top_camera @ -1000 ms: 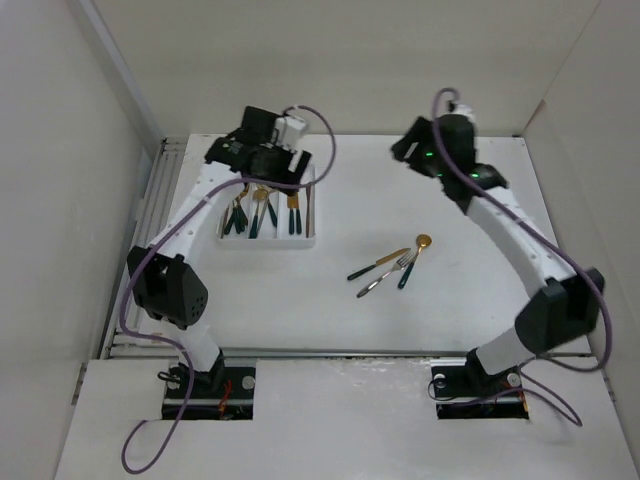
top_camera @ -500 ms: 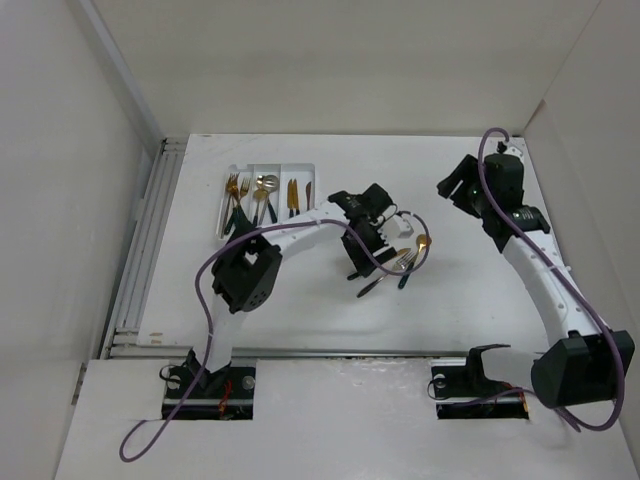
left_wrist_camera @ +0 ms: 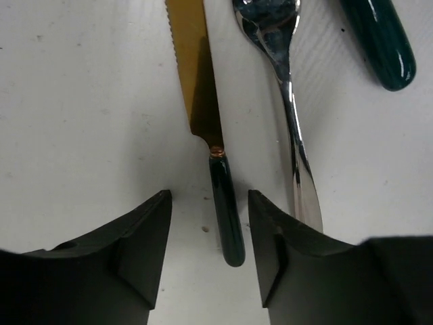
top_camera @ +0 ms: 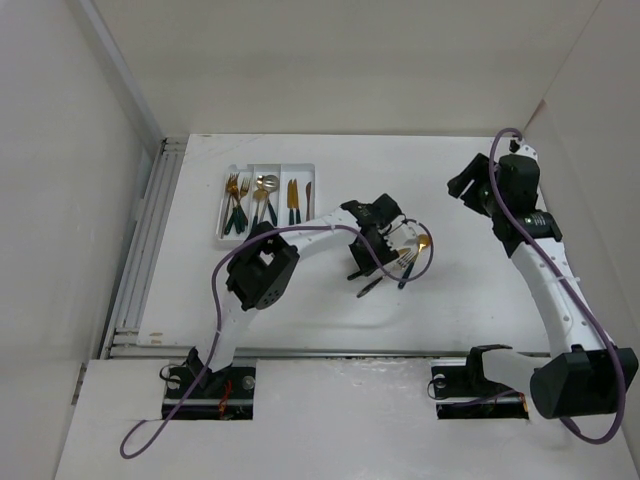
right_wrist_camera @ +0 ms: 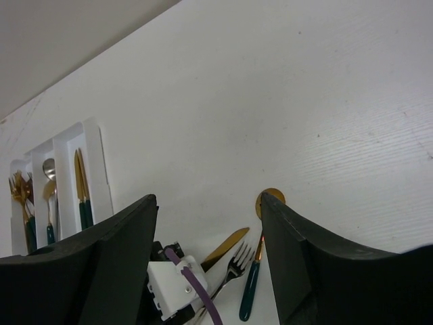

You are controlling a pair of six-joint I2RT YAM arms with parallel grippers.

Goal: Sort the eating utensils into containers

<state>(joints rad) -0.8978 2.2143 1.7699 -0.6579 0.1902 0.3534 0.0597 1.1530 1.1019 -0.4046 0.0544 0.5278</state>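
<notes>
left gripper [left_wrist_camera: 208, 203], come from the tray [top_camera: 270, 240] at far left, straddles the handle of the gold knife [left_wrist_camera: 196, 88] mid-table, jaws parted, nothing held. step: picking up; next, close on the handle. right gripper [right_wrist_camera: 208, 198], far right, gapes empty.

White surface [top_camera: 460, 300]: matte, with faint ribbed texture and a few dark specks showing in the wrist views. Plain off-white walls box it in: left wall [top_camera: 60, 200], far wall [top_camera: 330, 70], right wall [top_camera: 600, 130]. Left rail [top_camera: 150, 240], slotted aluminium, runs near-to-far along the surface's left edge, between surface and left wall. Near rail [top_camera: 330, 352] runs left-to-right along the surface's near edge. Nearer than that sits a white board [top_camera: 340, 420], scuffed along its far edge.
</notes>
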